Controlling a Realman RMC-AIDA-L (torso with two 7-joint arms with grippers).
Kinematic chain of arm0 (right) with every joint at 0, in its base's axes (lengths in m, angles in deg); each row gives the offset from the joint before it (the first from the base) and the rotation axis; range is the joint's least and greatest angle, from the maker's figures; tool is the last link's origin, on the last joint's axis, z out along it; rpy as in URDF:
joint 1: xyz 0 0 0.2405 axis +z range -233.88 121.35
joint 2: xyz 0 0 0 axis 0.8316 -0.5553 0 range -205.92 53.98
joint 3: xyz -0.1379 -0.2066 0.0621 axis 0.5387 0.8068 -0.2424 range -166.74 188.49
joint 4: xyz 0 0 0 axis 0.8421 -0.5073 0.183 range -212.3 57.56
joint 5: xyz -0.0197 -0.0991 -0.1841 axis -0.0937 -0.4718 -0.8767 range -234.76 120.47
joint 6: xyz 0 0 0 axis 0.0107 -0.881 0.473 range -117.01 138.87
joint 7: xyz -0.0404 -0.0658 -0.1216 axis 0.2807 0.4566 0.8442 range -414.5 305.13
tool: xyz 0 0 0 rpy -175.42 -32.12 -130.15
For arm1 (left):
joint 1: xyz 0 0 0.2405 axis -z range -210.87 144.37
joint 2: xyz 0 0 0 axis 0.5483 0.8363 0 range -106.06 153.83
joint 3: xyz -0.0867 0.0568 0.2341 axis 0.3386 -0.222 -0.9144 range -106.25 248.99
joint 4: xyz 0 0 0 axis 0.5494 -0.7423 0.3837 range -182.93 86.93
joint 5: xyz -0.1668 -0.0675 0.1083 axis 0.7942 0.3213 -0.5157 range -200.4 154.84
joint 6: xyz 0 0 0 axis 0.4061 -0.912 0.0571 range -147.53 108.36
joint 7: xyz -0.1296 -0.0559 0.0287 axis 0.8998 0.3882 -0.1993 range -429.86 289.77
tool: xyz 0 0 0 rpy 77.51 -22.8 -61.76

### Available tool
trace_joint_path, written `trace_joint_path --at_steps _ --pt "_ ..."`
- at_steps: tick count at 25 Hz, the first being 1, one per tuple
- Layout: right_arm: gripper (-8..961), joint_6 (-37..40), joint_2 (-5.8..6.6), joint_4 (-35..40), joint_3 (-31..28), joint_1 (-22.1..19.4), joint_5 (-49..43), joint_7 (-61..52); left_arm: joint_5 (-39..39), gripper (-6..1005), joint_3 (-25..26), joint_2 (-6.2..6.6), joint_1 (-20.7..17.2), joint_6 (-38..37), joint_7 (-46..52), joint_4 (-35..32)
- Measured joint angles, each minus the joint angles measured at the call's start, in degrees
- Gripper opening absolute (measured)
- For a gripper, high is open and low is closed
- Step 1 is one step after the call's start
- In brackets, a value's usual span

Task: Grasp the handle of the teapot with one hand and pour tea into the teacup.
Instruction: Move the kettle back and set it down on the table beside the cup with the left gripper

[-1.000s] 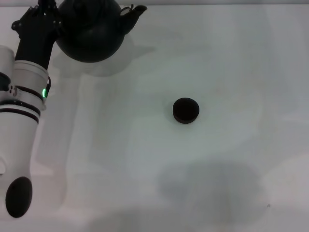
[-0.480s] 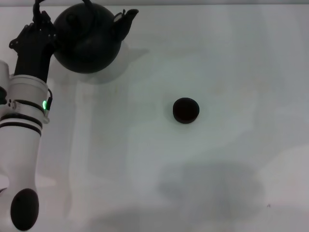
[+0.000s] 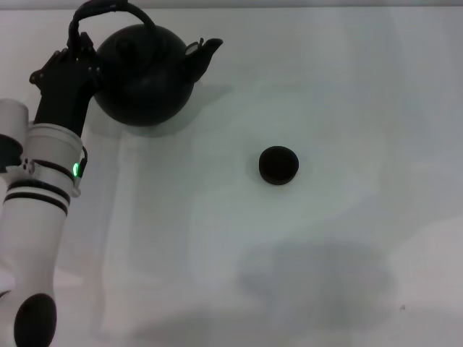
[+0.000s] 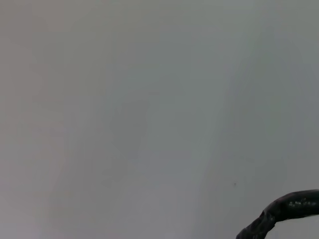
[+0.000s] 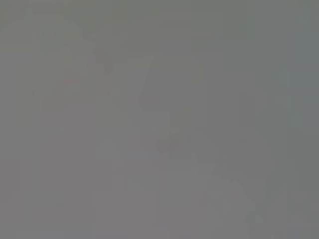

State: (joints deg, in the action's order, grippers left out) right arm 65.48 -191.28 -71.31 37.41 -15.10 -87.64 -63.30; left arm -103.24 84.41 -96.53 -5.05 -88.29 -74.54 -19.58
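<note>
Over at the worktop's (image 3: 347, 87) far left, my left gripper (image 3: 72, 61) has its jaws closed on the handle (image 3: 108, 9) of the teapot (image 3: 145, 76). Best lower it level onto the worktop where it is, letting go of the handle only once it stands.

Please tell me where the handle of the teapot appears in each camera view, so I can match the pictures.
Head view: the handle arches over the teapot at the upper left, with the left gripper at its left end.
Left wrist view: only a short black piece of the handle shows at the lower right corner.
Right wrist view: not in it.
Shared landmark: the pale table.
</note>
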Motion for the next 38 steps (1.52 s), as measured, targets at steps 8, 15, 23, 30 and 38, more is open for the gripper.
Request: trace_joint_path --at_steps 8,15,23,30,38 --pt "842 0.01 0.00 0.00 0.10 0.09 -0.26 0.00 -0.07 91 -3.00 0.15 -0.66 0.08 0.01 -0.44" --pt "843 -0.35 0.00 -0.09 0.10 0.26 -0.36 0.05 -0.19 91 -5.58 0.34 0.01 0.72 0.07 -1.17" --pt "844 -0.43 -0.08 -0.14 0.08 -0.08 -0.36 0.09 -0.22 92 -5.66 0.36 -0.02 2.42 0.36 -1.25" --pt "843 -0.47 -0.09 -0.14 0.08 -0.12 -0.36 0.09 -0.22 95 -5.66 0.35 -0.11 2.93 0.44 -1.36" --pt "843 -0.28 -0.14 -0.26 0.09 -0.13 -0.35 0.09 -0.31 98 -5.65 0.35 -0.15 3.59 0.50 -1.74"
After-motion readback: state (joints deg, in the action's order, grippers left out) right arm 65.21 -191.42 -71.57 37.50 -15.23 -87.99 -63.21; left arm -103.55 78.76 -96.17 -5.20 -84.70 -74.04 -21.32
